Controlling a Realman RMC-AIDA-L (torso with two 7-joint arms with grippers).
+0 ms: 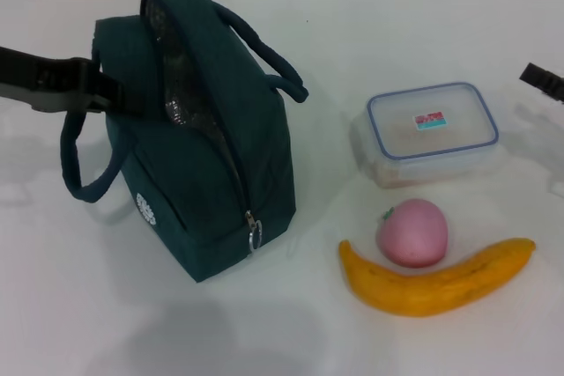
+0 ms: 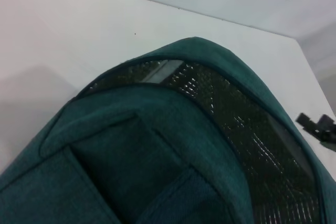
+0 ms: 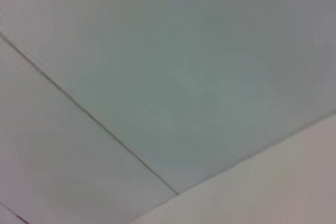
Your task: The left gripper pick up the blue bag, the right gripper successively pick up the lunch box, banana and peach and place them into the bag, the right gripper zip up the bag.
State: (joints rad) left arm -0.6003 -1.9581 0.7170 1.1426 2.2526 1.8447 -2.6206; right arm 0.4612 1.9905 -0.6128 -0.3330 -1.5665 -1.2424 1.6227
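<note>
- A yellow banana point(image 1: 438, 280) lies nearest the camera on the white surface point(image 1: 106, 323), to the right of the bag, curving up at both ends
- A pink peach point(image 1: 411, 232) sits in the banana's curve, touching or just short of it
- The dark teal bag point(image 1: 207, 143), the one the task calls blue, stands on the surface to the left of the fruit, its zipper undone along the top and the metal zipper pull point(image 1: 254, 233) hanging at the near end
- The open mouth shows a silvery lining point(image 1: 176, 68); nothing can be made out inside the bag from the head view, and the left wrist view shows only lining point(image 2: 247, 124) through the gap
- One carry strap point(image 1: 84, 160) loops down the bag's left side, the other point(image 1: 269, 63) arches off its right
- The left hand point(image 1: 88, 85) reaches in from the left edge and meets the bag's upper left side near the strap; whether its fingers are closed on the fabric cannot be told
- Beyond the fruit, a clear lunch box point(image 1: 432, 132) with a blue-rimmed lid rests shut on the surface, a small label on top; its contents are pale and indistinct
- The right hand point(image 1: 545, 82) is only a dark tip at the right edge, apart from the lunch box, its grip impossible to read; the right wrist view shows only pale panels
</note>
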